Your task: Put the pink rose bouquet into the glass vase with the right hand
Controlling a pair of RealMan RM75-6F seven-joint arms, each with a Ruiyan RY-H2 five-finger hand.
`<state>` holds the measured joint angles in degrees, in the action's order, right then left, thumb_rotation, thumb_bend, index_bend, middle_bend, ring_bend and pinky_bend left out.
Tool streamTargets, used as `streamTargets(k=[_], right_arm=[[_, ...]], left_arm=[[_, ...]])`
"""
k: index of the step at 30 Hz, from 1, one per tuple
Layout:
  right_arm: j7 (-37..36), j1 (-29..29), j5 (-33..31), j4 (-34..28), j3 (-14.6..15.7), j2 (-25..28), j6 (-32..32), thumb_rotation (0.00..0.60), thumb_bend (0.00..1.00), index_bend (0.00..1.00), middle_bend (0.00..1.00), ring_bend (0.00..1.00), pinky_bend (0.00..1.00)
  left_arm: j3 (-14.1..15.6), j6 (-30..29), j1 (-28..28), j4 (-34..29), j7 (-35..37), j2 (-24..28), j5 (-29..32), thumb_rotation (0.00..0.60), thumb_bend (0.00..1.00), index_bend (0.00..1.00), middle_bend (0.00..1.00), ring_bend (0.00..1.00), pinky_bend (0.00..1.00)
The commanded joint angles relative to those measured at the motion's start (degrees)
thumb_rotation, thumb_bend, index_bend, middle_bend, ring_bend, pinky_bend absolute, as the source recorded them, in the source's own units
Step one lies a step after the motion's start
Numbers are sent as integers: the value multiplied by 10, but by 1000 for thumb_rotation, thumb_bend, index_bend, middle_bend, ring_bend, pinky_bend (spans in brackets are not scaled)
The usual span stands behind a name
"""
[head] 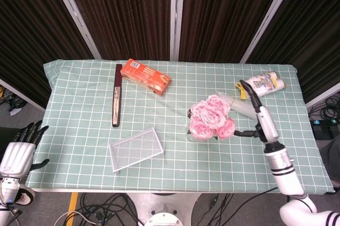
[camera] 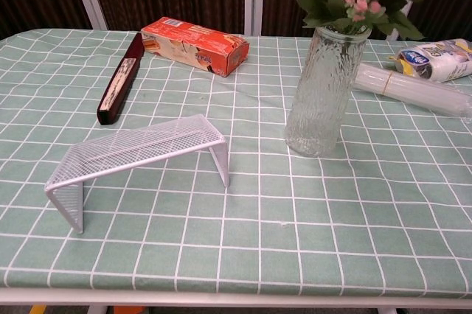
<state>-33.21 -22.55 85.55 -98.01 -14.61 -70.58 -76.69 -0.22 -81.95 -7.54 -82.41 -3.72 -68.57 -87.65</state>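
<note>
My right hand [head: 260, 115] has a white shell along its back, with black fingers [head: 245, 84] at its far end. Behind the fingers comes a silvery metal wrist ring with darker bands, then a smooth white forearm tube. My left hand [head: 18, 151] is built alike: a white ribbed back plate and slim black fingers [head: 30, 130], a black thumb off its side, and a white cuff behind them.
</note>
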Motion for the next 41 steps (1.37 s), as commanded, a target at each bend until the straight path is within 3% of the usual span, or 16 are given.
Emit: streamTargets(k=[1,6,9,11,13,16,18,23,25,33,41], right_arm=[[-8,23,-19,21,17,19,-1,600,0,0,0,0,0],[-42,15,-40,27,14,23,29,600,33,0,0,0,0],[-25,25,-22,50,22,25,8,600,292,0,0,0,0],[18,36,-11,78,32,23,-14,600,528,0,0,0,0],[62,47,3,105,47,24,-27,600,630,0,0,0,0],[141,65,16,139,72,35,-37,600,665,0,0,0,0],[194,80,16,152,88,45,-40,600,627,0,0,0,0],[266,121,20,183,115,36,-75,600,84,0,0,0,0],[279,134,23,202,122,23,-90,600,4,0,0,0,0],[310,174,38,276,139,-26,-139,600,0,0,0,0,0],[310,182,40,293,143,-42,-136,600,0,0,0,0,0]], left_arm=[[-1,6,-4,-4,-7,-3,1,600,0,107,0,0,148],[0,12,-6,-9,-17,-8,3,600,0,107,0,0,148],[1,13,-5,-8,-17,-10,6,600,0,107,0,0,148],[2,13,-5,-6,-16,-11,5,600,0,107,0,0,148],[2,12,-5,-6,-14,-10,4,600,0,107,0,0,148],[1,10,-5,-7,-13,-10,3,600,0,107,0,0,148],[1,6,-5,-10,-14,-9,0,600,0,107,0,0,148],[1,-6,-1,-19,-17,-5,-7,600,0,107,0,0,148],[1,-12,0,-20,-16,-4,-10,600,0,107,0,0,148],[1,-35,6,-4,3,-12,-24,600,0,106,0,0,148],[3,-49,9,16,19,-22,-38,600,0,102,0,0,148]])
